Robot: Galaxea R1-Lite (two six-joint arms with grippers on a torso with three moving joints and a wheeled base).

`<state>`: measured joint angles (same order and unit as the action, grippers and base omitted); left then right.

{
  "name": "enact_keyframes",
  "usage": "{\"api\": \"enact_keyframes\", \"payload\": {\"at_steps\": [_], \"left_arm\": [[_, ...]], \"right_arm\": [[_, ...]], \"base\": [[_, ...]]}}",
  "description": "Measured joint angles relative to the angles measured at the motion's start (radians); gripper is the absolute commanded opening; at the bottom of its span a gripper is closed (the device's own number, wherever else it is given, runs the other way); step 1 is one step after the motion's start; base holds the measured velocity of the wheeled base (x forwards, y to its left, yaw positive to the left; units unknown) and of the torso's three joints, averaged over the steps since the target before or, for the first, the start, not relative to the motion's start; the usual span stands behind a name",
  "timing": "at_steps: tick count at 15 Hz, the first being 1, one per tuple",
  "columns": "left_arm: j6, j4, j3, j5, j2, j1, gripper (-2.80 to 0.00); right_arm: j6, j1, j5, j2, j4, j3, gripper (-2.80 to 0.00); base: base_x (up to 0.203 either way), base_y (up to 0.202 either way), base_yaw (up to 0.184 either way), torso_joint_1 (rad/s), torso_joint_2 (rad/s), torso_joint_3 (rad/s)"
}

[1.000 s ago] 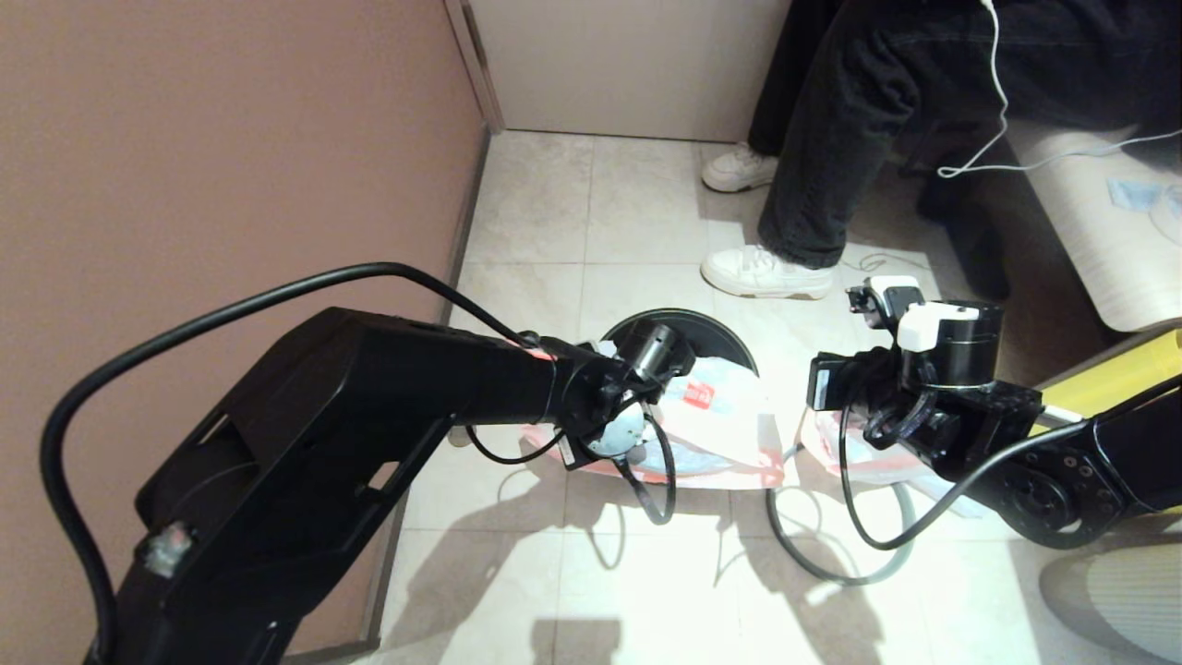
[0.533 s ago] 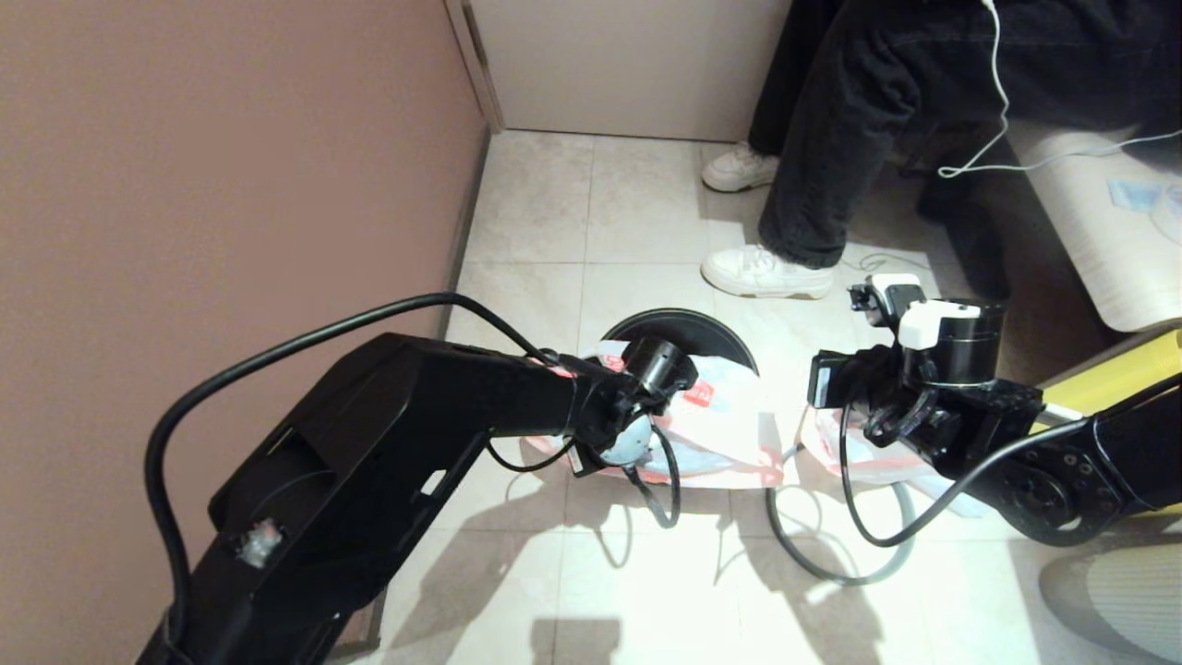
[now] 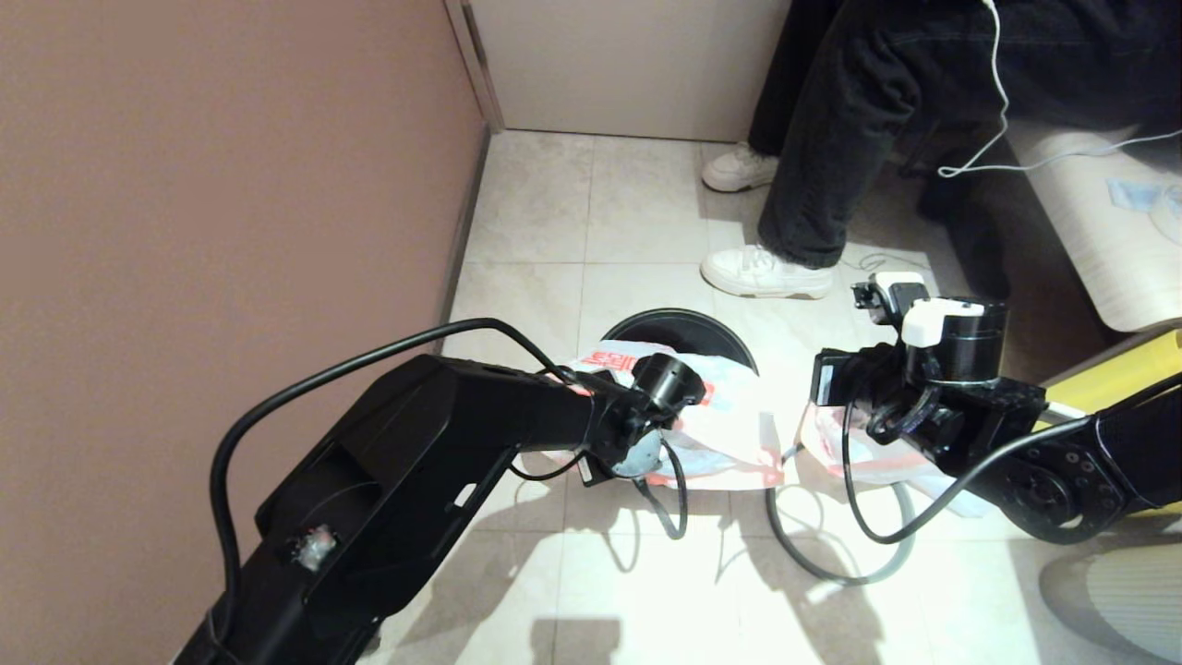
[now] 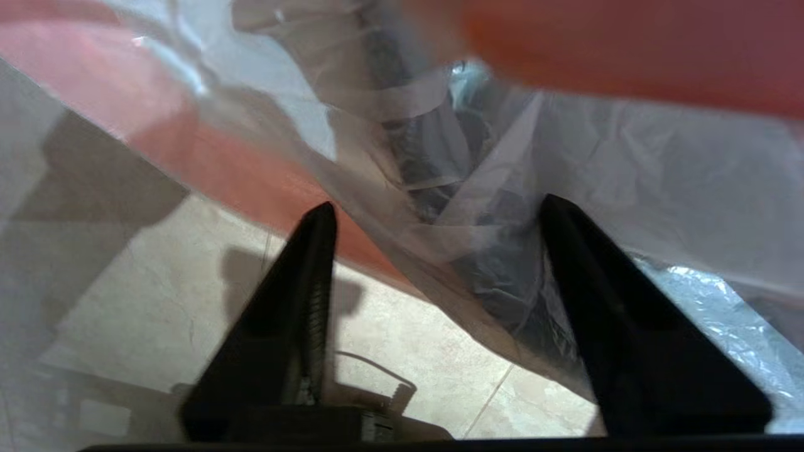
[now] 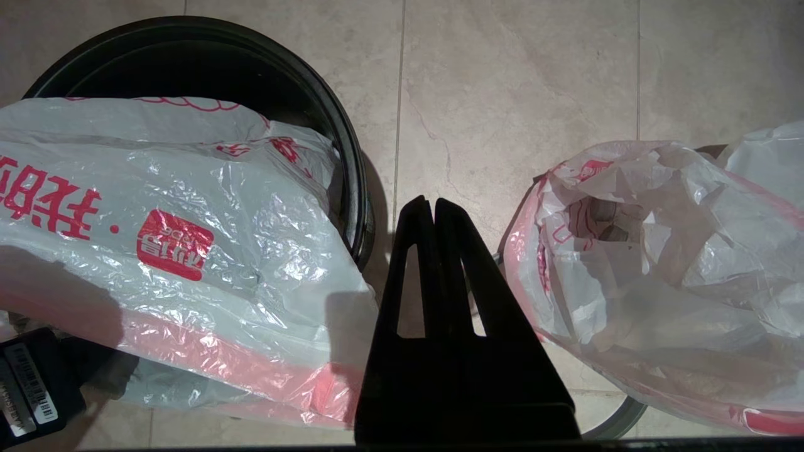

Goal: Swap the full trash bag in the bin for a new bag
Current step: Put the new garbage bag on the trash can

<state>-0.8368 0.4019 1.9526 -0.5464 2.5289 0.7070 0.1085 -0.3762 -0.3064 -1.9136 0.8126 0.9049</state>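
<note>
The new bag (image 3: 716, 420) is seen smooth, w/ red logo & characters, draped half over the near rim of the bin (image 3: 679, 325) and half spilling onto the floor (image 3: 591, 573) in front; it is not yet opened or tucked in. The full trash bag (image 3: 854, 453) is already out of the bin, set on the floor just beside it on the right, under the right arm, crumpled w/ its mouth up. So removal is judged done; what is left: new bag to be opened, pushed into the bin, rim folded over & prob. clamped by the grey hoop (image 3: 831, 554), which lies on the floor by the full bag. The left tool (image 4: 433, 210) is spread wide, w/ film of the new bag lying betw. and beyond its fingers, nothing pinched yet. The right tool (image 5: 434, 207) is pressed together on nothing, hanging over the floor betw. bin and full bag. Count: bags 2, bin 1, hoop 1, tools 2. A seated person's legs (image 3: 822, 139) are seen beyond the bin.
</note>
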Motion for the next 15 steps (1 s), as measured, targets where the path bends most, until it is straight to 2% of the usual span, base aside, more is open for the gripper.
{"api": "enact_keyframes", "payload": {"at_steps": [6, 8, 10, 12, 15], "left_arm": [[0.004, -0.069, 0.001, 0.002, 0.004, -0.001, -2.80], [0.000, -0.063, -0.001, -0.001, 0.004, -0.007, -2.80], [0.003, -0.066, 0.000, -0.001, 0.002, -0.005, -2.80], [0.003, -0.066, 0.000, 0.000, -0.002, -0.007, -2.80], [0.002, -0.064, 0.000, -0.002, -0.022, -0.025, -2.80]], "right_arm": [[0.007, -0.001, 0.009, 0.004, -0.004, 0.000, -2.80], [0.044, -0.005, 0.044, 0.019, -0.048, 0.000, -2.80], [0.102, -0.018, 0.100, 0.062, -0.166, 0.017, -2.80], [0.155, -0.024, 0.177, 0.129, -0.346, 0.053, -2.80], [0.155, -0.085, 0.281, 0.202, -0.622, 0.085, -2.80]], "base": [[0.000, 0.000, 0.000, 0.000, 0.00, 0.000], [0.000, 0.000, 0.000, 0.000, 0.00, 0.000], [0.000, 0.000, 0.000, 0.000, 0.00, 0.000], [0.000, 0.000, 0.000, 0.000, 0.00, 0.000], [0.000, 0.000, 0.000, 0.000, 0.00, 0.000]]}}
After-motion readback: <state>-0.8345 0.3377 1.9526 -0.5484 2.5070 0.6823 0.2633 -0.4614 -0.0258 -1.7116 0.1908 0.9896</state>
